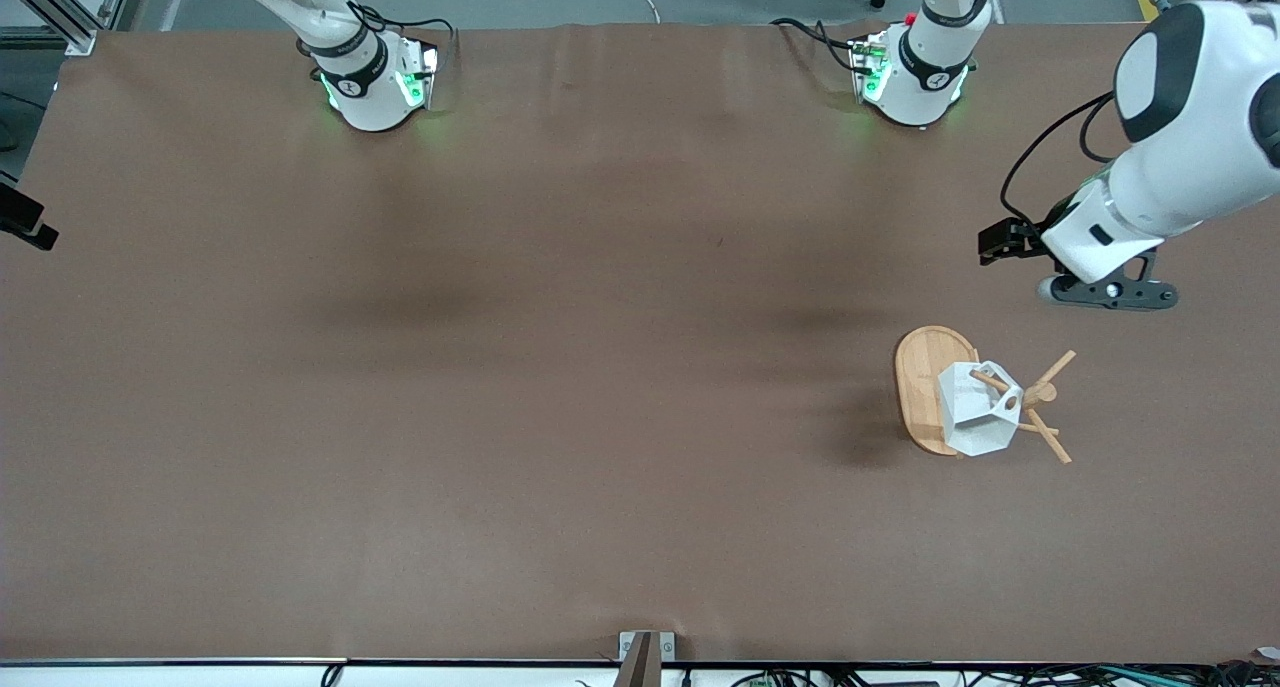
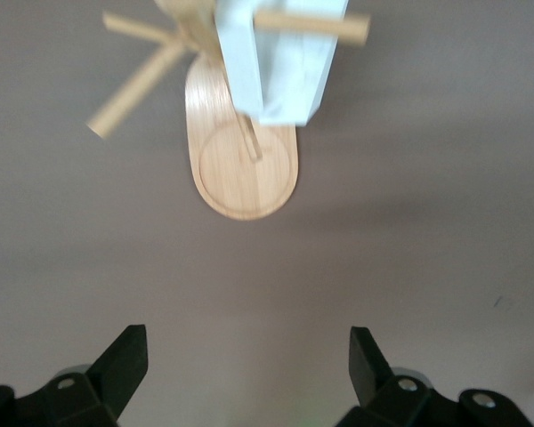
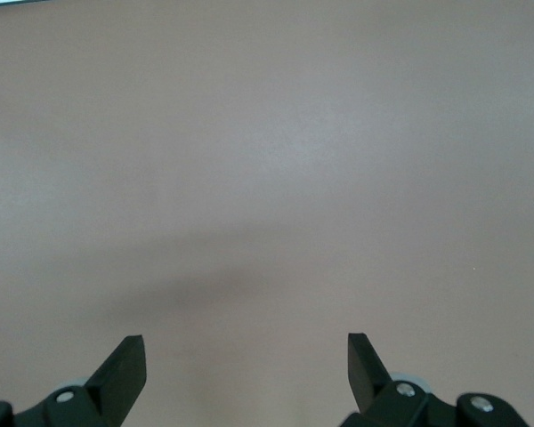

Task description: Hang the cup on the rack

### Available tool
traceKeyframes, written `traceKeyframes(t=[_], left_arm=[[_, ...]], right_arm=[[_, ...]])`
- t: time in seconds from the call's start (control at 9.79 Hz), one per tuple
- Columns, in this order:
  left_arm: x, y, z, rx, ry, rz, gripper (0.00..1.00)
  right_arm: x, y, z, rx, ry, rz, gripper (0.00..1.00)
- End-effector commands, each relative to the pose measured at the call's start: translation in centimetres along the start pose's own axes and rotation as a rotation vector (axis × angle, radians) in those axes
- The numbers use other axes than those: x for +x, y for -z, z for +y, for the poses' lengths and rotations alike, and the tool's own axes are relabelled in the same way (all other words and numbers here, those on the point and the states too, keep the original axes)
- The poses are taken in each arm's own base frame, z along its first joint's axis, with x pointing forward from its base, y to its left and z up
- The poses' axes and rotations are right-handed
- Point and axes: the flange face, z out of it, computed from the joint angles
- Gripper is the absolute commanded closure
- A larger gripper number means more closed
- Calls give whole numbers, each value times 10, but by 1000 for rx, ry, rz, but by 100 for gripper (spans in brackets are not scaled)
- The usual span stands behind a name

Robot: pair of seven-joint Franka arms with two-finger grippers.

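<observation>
The white faceted cup (image 1: 972,410) hangs on the bamboo rack (image 1: 1042,395), with a peg passing through the hole in its handle tab. It hangs over the rack's oval base (image 1: 918,377). My left gripper (image 1: 998,243) is open and empty in the air, over bare table beside the rack and apart from the cup. In the left wrist view the cup (image 2: 289,67) and the base (image 2: 249,173) lie ahead of the open left gripper (image 2: 247,342). My right gripper (image 3: 246,347) is open and empty over bare brown table; the right arm waits.
Both arm bases (image 1: 375,82) (image 1: 915,72) stand along the table's edge farthest from the front camera. A black part (image 1: 22,219) juts in at the right arm's end of the table. A small bracket (image 1: 645,652) sits at the edge nearest the camera.
</observation>
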Motion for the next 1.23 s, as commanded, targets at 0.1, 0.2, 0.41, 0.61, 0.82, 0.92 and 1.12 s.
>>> traceKeyframes(t=[0.1,0.2,0.41,0.61,0.82,0.92,1.12], left_arm=[[25,64,6,17,-22,117,0],[21,87,14,17,-32,120,0],[4,129,12,17,-25,109,0],[-29,158,17,25,-27,92,0],[-40,161,14,25,-27,52,0],[-44,157,6,27,-9,14,0],[-49,163,3,27,1,26,0]], right_arm=[[2,3,4,-1,5,1,0],[2,3,3,-1,4,2,0],[2,3,0,-1,-1,0,0],[2,2,2,-1,-4,0,0],[1,2,2,-1,-6,-5,0],[1,2,3,1,-7,-6,0],[1,1,7,9,-15,-3,0]])
